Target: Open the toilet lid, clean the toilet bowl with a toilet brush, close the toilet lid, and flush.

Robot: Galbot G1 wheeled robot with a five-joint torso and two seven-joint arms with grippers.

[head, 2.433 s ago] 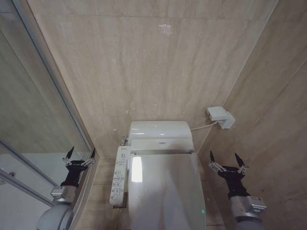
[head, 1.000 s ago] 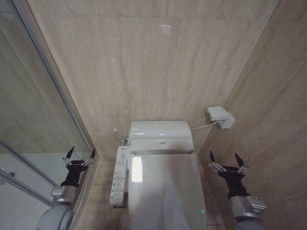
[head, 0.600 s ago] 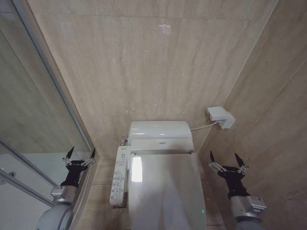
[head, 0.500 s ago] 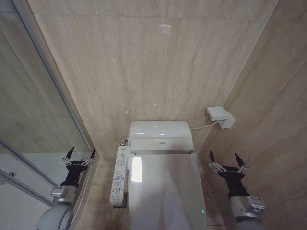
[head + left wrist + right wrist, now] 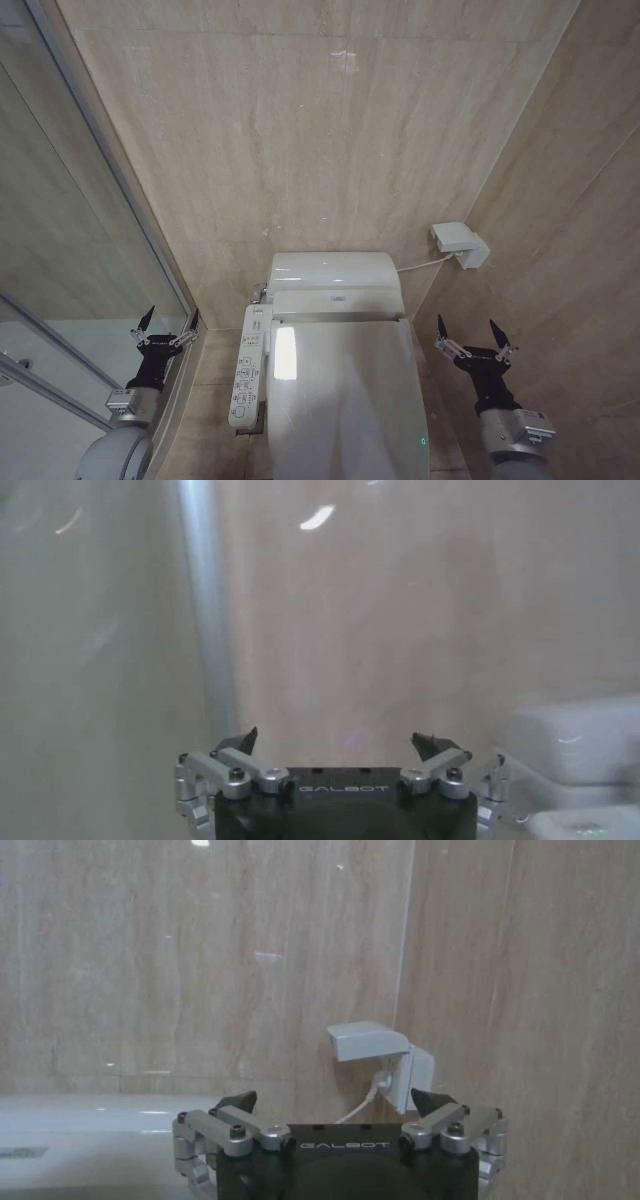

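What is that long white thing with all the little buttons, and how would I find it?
Start at the white toilet against the beige stone wall, with its glossy toilet lid shut. Along the lid's edge on the robot's left, toward the glass shower panel, runs the button panel. It is the one narrow white strip covered in rows of small buttons; the lid and tank are plain and smooth.
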